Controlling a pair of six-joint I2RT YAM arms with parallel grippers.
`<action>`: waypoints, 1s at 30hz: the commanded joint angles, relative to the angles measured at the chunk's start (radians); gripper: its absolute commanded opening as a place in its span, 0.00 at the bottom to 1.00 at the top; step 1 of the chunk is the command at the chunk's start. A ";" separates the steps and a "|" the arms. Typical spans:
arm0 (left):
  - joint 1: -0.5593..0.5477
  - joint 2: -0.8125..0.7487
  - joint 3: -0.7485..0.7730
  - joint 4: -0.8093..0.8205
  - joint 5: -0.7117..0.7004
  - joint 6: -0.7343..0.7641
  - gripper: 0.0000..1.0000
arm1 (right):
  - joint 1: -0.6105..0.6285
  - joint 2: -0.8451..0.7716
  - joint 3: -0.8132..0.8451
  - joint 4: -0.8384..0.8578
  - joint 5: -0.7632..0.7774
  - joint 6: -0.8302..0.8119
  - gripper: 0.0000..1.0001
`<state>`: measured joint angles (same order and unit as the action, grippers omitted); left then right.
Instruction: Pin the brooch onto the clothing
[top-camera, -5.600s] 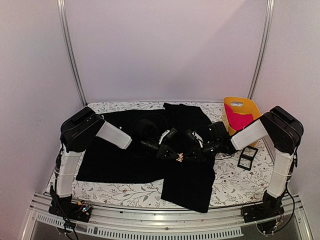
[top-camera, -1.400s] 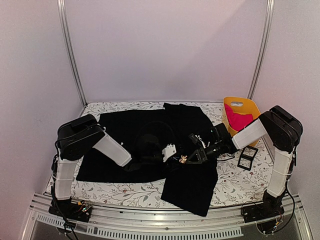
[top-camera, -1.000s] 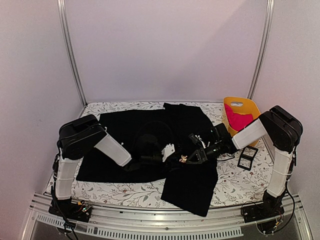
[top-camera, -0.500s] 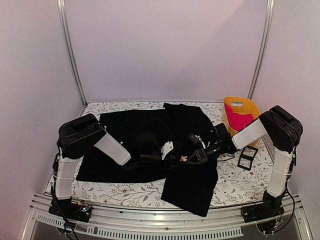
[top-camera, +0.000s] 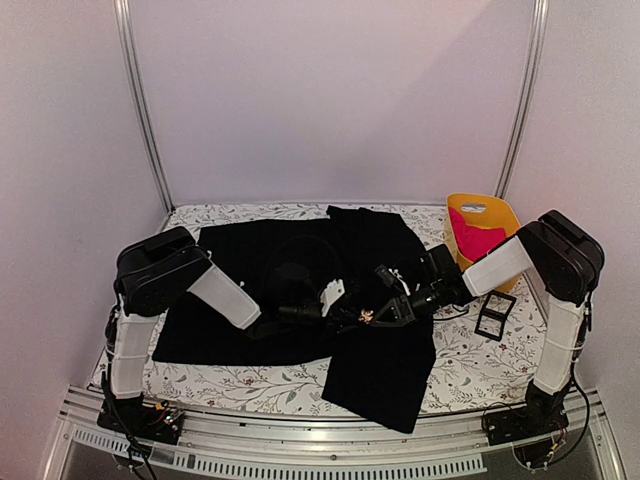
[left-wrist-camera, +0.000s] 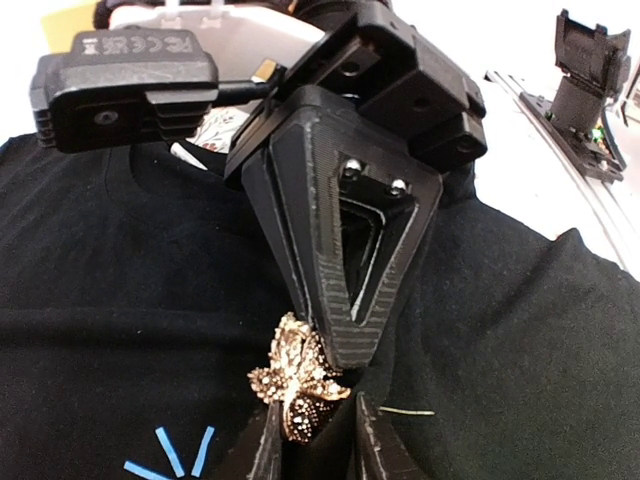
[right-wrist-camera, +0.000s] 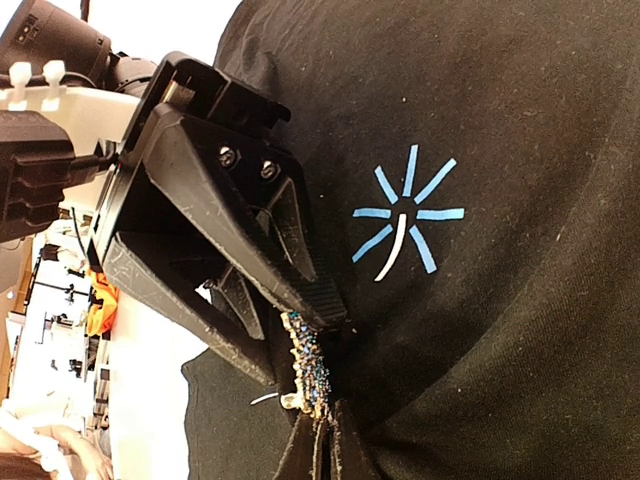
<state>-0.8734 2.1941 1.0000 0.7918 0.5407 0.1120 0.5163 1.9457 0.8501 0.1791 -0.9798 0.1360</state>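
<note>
Left gripper (left-wrist-camera: 318, 445) has narrowed around the brooch (left-wrist-camera: 298, 385) over the last second, above a black short-sleeved shirt (top-camera: 385, 365)
Its two fingers stand a little apart on either side of the silvery-gold, leaf-shaped brooch, one close against it and a dark gap at the other; whether they press on it cannot be made out. Right gripper (right-wrist-camera: 320, 450) reaches in from 3 o'clock, fingers pressed together on the brooch, which stands on edge at the shirt's chest near the middle of the table. Light-blue star print (right-wrist-camera: 408, 215) lies near the brooch, at its 7 o'clock in the left wrist view. From above, both arms meet over the shirt, spread on a floral tablecloth (top-camera: 460, 370); an orange bin (top-camera: 495, 215) holding a pink garment (top-camera: 472, 240) sits at 2 o'clock and a small black square frame (top-camera: 491, 318) at 4 o'clock
</note>
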 joint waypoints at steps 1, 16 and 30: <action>0.011 0.015 0.021 0.007 0.025 0.007 0.23 | 0.007 0.018 0.025 0.007 -0.037 -0.019 0.00; 0.010 0.001 0.019 -0.022 0.079 -0.076 0.00 | 0.011 0.005 0.011 -0.013 -0.014 -0.031 0.02; 0.030 -0.016 0.012 -0.057 0.055 -0.169 0.00 | 0.003 -0.071 0.003 -0.057 0.105 -0.097 0.29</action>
<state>-0.8574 2.2005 1.0092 0.7570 0.5922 -0.0223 0.5232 1.8935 0.8513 0.1619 -0.9119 0.0723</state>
